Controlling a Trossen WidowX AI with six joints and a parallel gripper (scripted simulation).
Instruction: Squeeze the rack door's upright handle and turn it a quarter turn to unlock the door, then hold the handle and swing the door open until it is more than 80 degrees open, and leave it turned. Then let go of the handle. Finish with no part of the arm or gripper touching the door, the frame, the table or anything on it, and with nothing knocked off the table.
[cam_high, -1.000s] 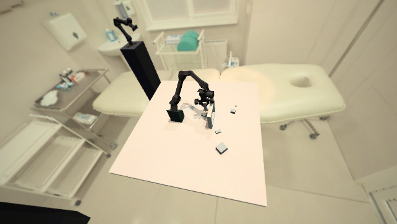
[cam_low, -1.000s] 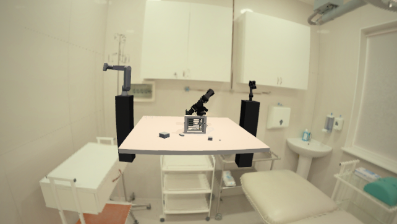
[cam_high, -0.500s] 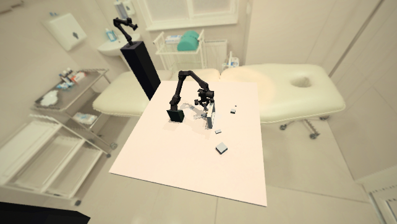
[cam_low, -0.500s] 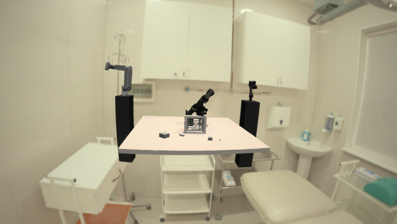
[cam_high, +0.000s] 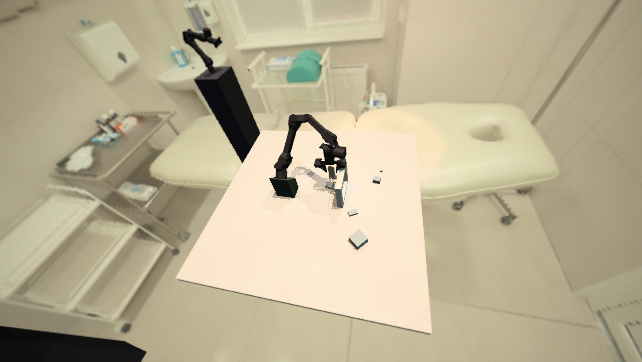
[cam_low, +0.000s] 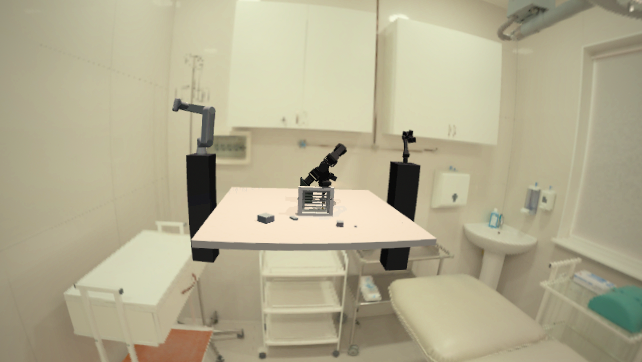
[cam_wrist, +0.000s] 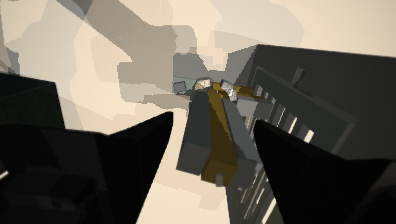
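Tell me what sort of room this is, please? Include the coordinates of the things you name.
It looks like a medical treatment room, perhaps a clinic's. A padded couch (cam_high: 500, 165) (cam_low: 465, 320) with a face hole, a sink (cam_high: 187, 75) (cam_low: 500, 240) with wall dispensers beside it, and a wheeled steel trolley (cam_high: 107, 172) carrying bottles and supplies suggest that.

From above, I have a pale cream room around my table (cam_high: 300, 280) (cam_low: 315, 244), its top a soft pink. A window (cam_high: 307, 20) with a light sill sits at twelve o'clock. Padded cream couch sections (cam_high: 465, 150) (cam_low: 465, 320) reach toward three. At eleven a washbasin (cam_high: 187, 75) (cam_low: 500, 240) hangs on the wall, and at nine stands a metal trolley (cam_high: 107, 171). A white three-tier cart (cam_high: 75, 217) (cam_low: 303, 310) fills eight.

Facing across the room, I see white wall cupboards (cam_low: 302, 65) at twelve and a white drawer cabinet (cam_low: 132, 280) toward eight. The tiled floor (cam_high: 270, 320) is beige, and the light falls warm and even.
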